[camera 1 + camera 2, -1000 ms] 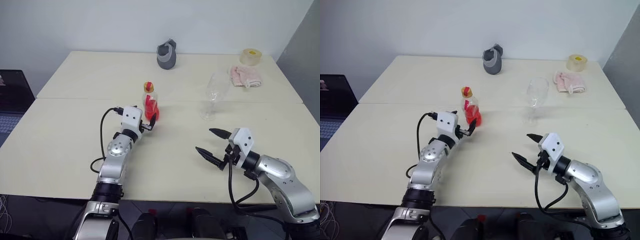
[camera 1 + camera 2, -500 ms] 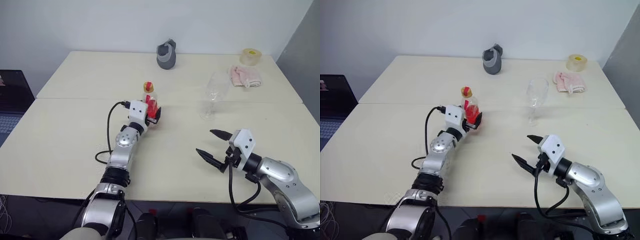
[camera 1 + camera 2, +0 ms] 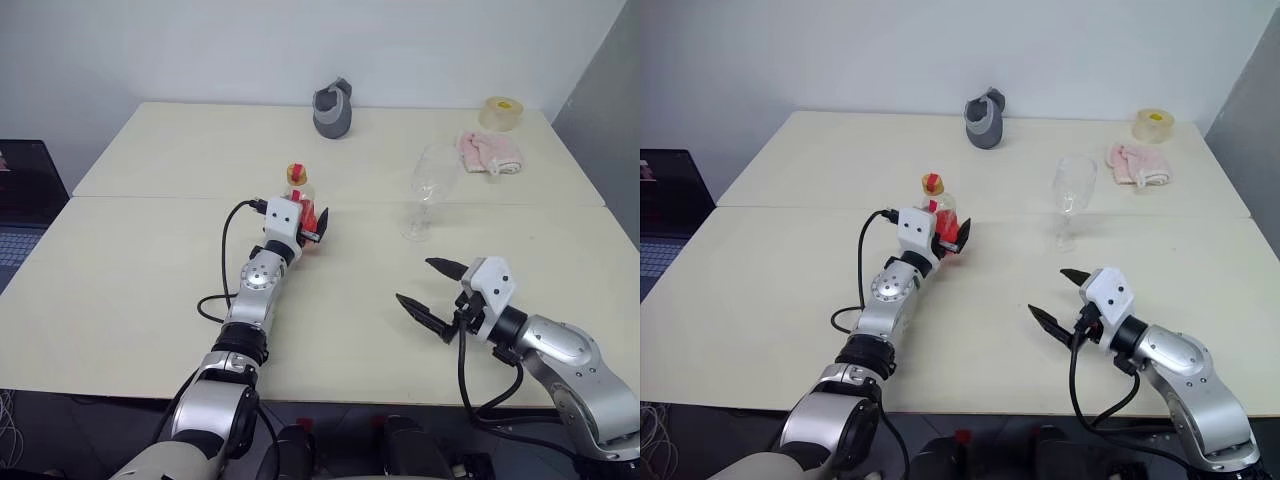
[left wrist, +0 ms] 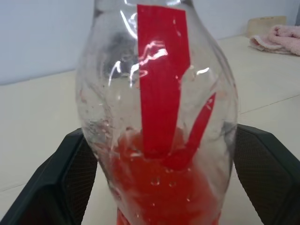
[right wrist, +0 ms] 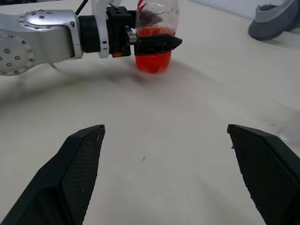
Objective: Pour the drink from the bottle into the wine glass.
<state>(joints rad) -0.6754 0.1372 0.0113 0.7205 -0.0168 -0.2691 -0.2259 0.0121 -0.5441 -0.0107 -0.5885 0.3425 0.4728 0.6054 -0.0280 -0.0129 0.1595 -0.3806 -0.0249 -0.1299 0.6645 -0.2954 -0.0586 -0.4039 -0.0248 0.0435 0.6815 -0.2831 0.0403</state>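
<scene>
Left gripper (image 4: 157, 187) spread wide, bottle (image 4: 157, 117) between its fingers, right gripper (image 3: 432, 296) wide and empty, wine glass (image 3: 428, 190) beyond it

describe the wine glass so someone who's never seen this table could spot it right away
Start at the cream table and look toward its far right corner, where a tape roll and a pink cloth lie. Just in front of the cloth stands the wine glass, upright and empty. It is the one clear stemmed thing with a round foot, unlike the bottle with red drink to its left.
</scene>
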